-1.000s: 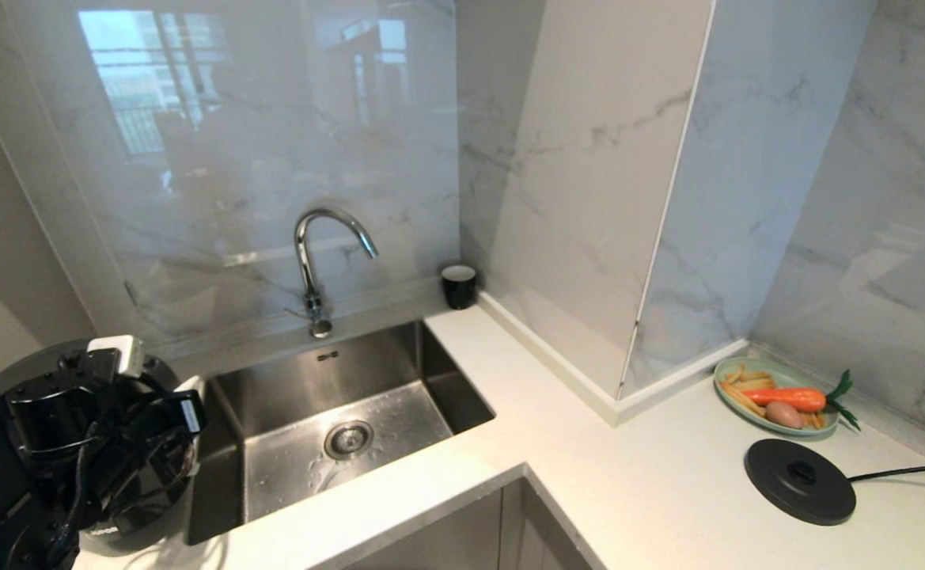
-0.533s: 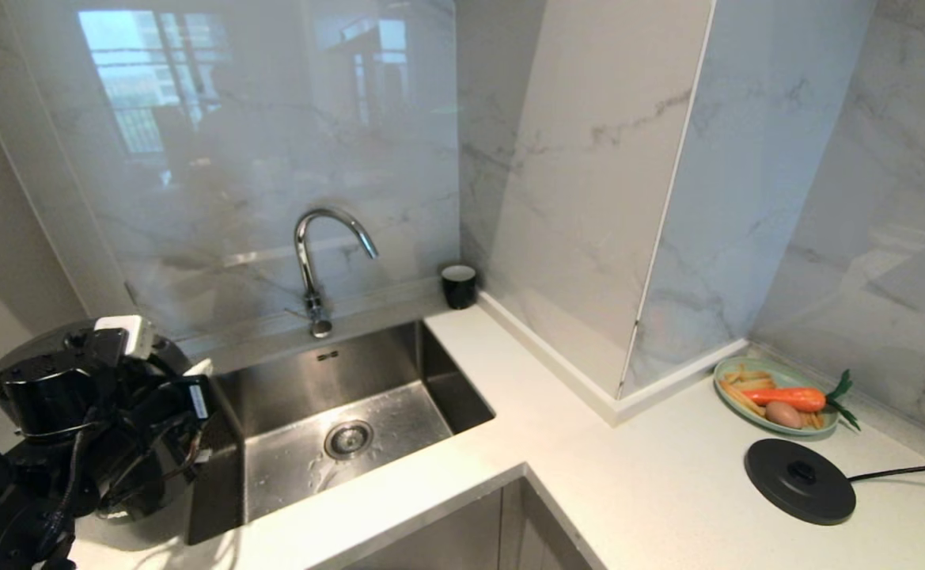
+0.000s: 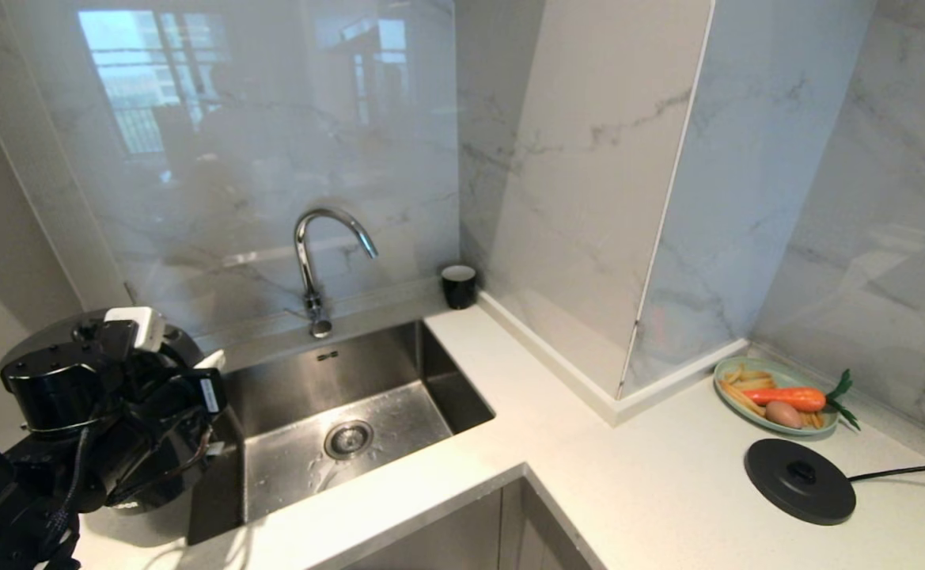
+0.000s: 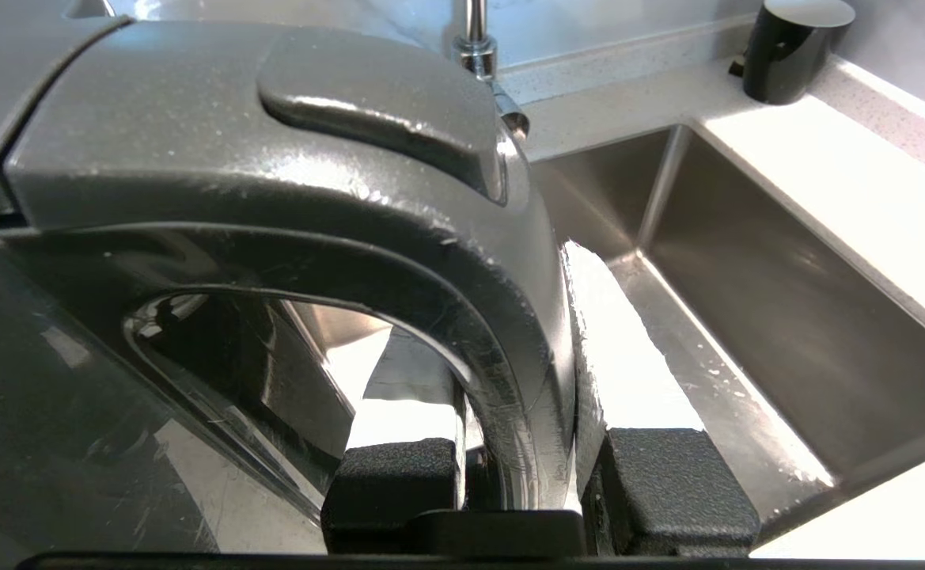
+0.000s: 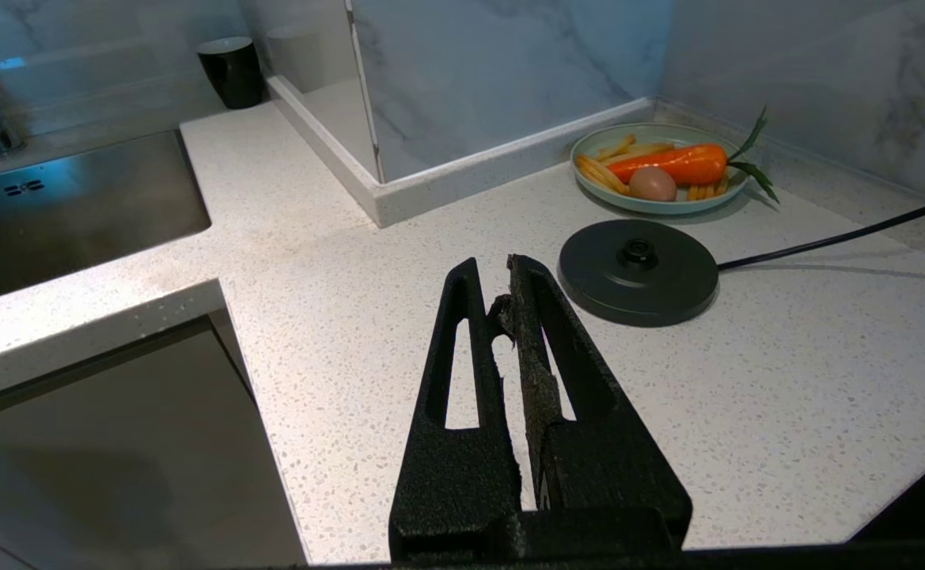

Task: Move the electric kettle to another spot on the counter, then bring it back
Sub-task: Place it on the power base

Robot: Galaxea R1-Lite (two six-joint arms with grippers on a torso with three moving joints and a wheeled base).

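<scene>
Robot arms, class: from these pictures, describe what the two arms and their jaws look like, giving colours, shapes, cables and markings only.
The left gripper has black, grainy, blocky pads. In the head view its arm is glossy black and rounded, draped with loose black cables, with a small white box on top and white labels on its side. The right gripper is matte black and rough-textured: two long tapering fingers, each with a slot cut through, worn and frayed along the inner edges.

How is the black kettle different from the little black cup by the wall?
The electric kettle is far bigger than the small cup. The kettle has a loop handle, gripped by the left gripper; the cup shows no handle and nothing touches it. The kettle has a grey lid; the cup is open with a white rim. Both are glossy black.
</scene>
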